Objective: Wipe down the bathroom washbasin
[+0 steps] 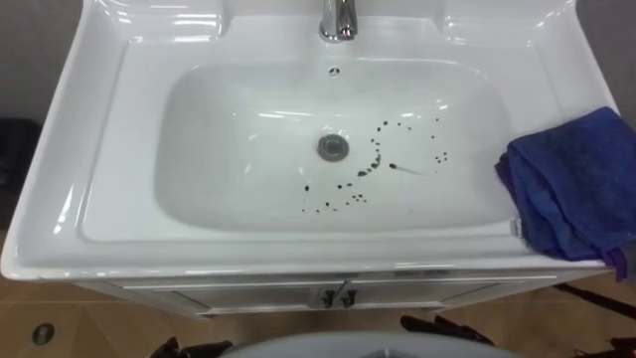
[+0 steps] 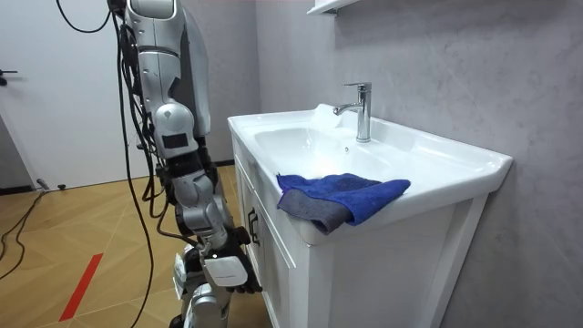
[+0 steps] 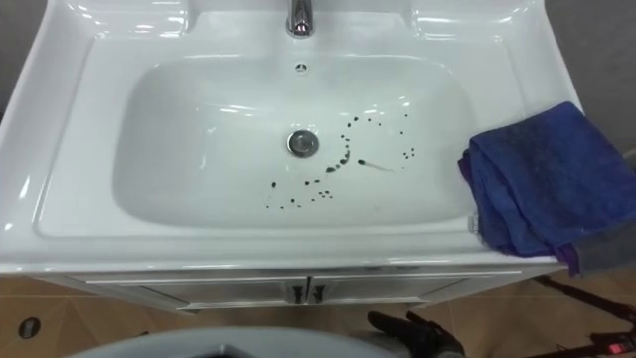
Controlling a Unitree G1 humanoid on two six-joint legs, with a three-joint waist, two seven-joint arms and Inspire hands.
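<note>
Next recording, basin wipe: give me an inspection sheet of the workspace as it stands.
surface: white basin; dark spots scattered to the right of and in front of the drain; not yet wiped.
job's things: blue cloth bunched on the basin's right rim, a corner hanging over the edge.
clutter: nothing seen.
hands: right hand low in front of the cabinet, off the cloth; left hand at the left eye view's lower edge.
cables: nothing seen beyond the robot's own.
surroundings: faucet at the back rim; grey wall; wood floor with a red strip.
</note>
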